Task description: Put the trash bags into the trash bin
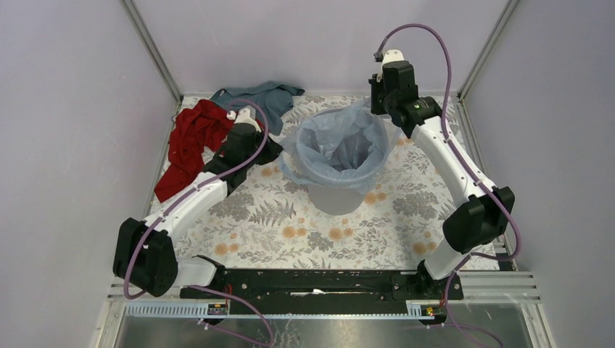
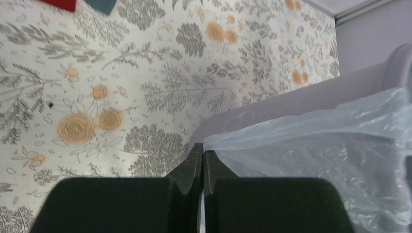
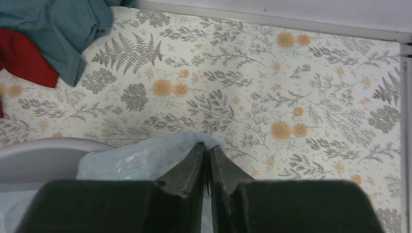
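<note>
**A:** Starting far left of the bin (image 1: 335, 199), a red cloth (image 1: 190, 145) lies crumpled on the flowered table (image 1: 290, 225). A teal-grey cloth (image 1: 265, 98) sits just behind it, off the bin's back left. Both are apart from the rim.

**B:** And the left gripper (image 2: 202, 148)?

**A:** It's close in at the bin's left side. Its wrist camera shows the two fingers (image 2: 187, 167) pressed tight together with no gap. The pale blue bag (image 1: 337, 145) runs to a point exactly at their tips. The gripper has a corner of the film nipped there, just outside the bin's grey wall.

**B:** So where's the bag overall?

**A:** In the bin. From above, its mouth is spread wide and the film sags down inside. The edge is folded out over the rim at the front but not at the back, and a loose skirt hangs lower on the bin's left and front-left.

**B:** On to the right side, then.

**A:** The right gripper (image 3: 206, 148) is up at the bin's back-right rim. Its fingers are drawn in to a thin slit. The bag's edge rises to meet the tips, with a fold of film pinched between them. In that wrist view the grey rim shows to the left of the fold, and the flowered table lies beyond the fingertips.

**B:** So there's a grip on each side?

**A:** Yes, one on the bin's left and one at its back right, both on the bag's edge.
</note>
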### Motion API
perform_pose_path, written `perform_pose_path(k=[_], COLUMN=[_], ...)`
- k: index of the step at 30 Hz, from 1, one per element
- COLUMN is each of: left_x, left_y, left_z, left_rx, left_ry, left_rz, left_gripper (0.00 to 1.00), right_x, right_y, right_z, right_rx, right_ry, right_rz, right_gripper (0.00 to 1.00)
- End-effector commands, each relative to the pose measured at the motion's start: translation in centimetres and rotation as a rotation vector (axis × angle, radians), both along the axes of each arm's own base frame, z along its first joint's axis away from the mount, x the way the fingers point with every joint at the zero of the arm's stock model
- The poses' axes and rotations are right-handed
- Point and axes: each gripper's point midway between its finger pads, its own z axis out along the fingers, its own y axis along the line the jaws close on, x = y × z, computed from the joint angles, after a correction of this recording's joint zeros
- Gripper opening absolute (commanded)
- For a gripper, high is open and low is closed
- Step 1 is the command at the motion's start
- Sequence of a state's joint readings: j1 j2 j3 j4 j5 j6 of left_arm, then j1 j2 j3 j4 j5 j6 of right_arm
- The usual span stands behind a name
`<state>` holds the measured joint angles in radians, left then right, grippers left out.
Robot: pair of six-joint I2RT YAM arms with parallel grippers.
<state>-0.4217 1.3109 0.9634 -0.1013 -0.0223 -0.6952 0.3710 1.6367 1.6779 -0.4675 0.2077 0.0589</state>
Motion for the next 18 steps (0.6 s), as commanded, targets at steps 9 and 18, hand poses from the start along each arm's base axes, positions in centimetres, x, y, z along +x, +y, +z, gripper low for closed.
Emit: perform_pose_path(k=[9,18], left_x=[-0.7,0.9], left_y=[-0.5,-2.5], left_z=[8.6,0.6], left_rx=[-0.127,-0.154], left_ry=[-0.241,-0.034], left_rz=[-0.049,-0.074], left_gripper=[0.00,0.00], right_x=[2.1,-1.7], right_y=[-2.4,-2.3], right_z=[-4.6,-5.7], right_rx=[0.105,0.176], right_ry=[0.077,0.113], right_rz=[-0.063,-0.044], right_gripper=[0.12,0.15])
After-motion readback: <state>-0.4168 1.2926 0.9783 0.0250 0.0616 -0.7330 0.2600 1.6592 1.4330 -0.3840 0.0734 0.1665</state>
